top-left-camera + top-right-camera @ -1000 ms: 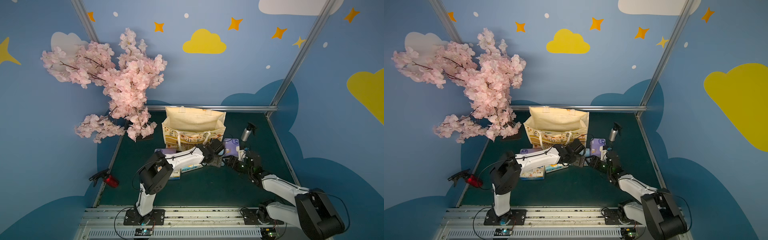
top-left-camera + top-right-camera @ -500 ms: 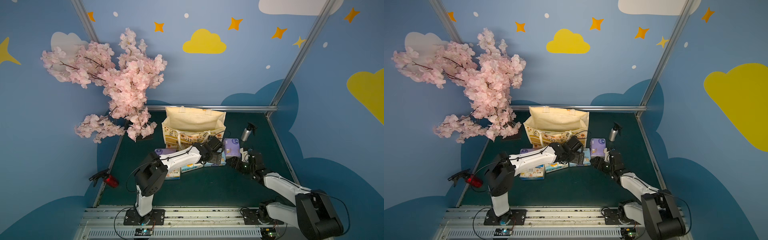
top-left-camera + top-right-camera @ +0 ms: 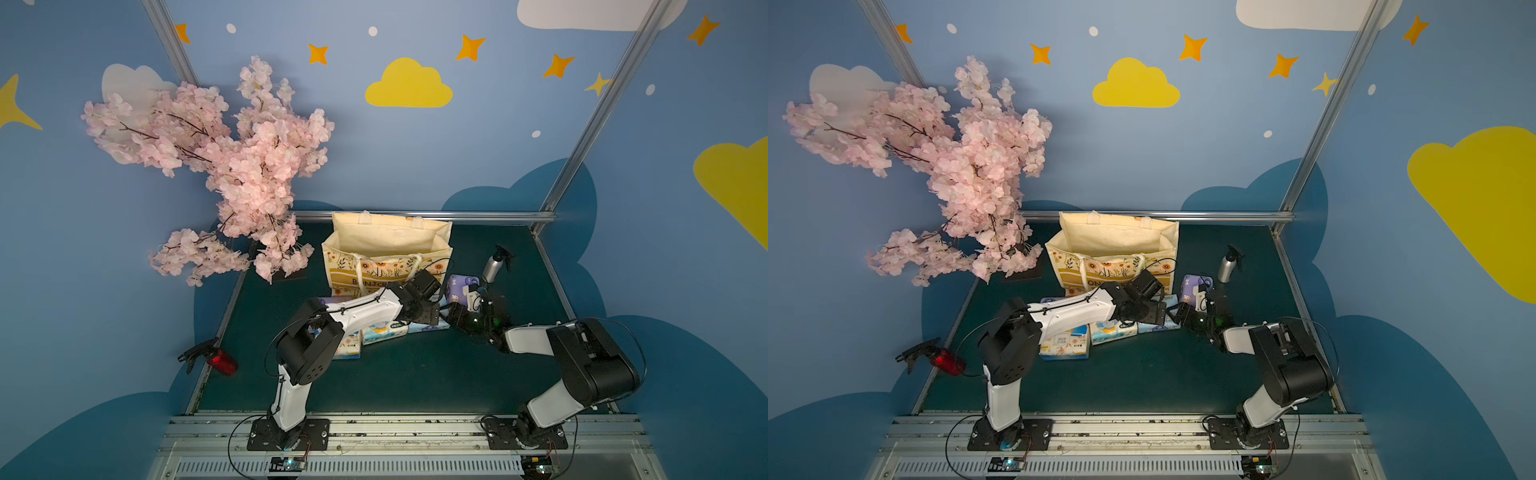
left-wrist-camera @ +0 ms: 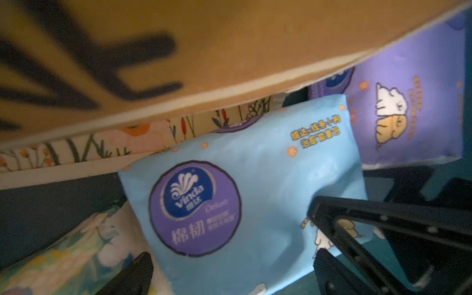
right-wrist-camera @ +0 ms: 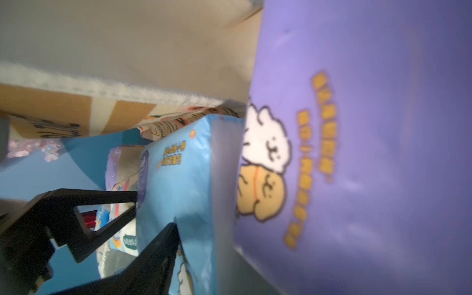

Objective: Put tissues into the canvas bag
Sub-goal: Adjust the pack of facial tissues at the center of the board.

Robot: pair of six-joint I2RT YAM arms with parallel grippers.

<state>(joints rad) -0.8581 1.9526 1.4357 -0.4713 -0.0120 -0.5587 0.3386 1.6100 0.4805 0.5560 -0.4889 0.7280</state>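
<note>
Tissues [image 3: 380, 332] lie in a row on the table [image 3: 415, 382], outside the bag [image 3: 390, 237] and just at its 6 o'clock side. The blue pack [image 4: 242, 178] sits near the row's 3 o'clock end, its far edge close against the foot of the bag. The left wrist view shows the left gripper [image 4: 231, 245] spread wide across it, a finger at each side of the pack. A purple pack [image 3: 457, 286] stands tilted just at the blue pack's 1 o'clock, by the bag's 4 o'clock corner. A floral pack [image 3: 1065, 345] ends the row at 9 o'clock, a cartoon pack [image 3: 1113, 330] just beside it. The right gripper [image 3: 454, 313] reaches in from 4 o'clock, its tip close to the left gripper and just at the purple pack's 6 o'clock; I cannot tell how its jaws stand. The bag stands upright and open at the table's 12 o'clock side. A silver bottle [image 3: 492, 266] stands at the purple pack's 2 o'clock, a pink tree [image 3: 232, 174] rises at 10 o'clock, and a red sprayer [image 3: 222, 360] lies past the table's 8 o'clock edge.
</note>
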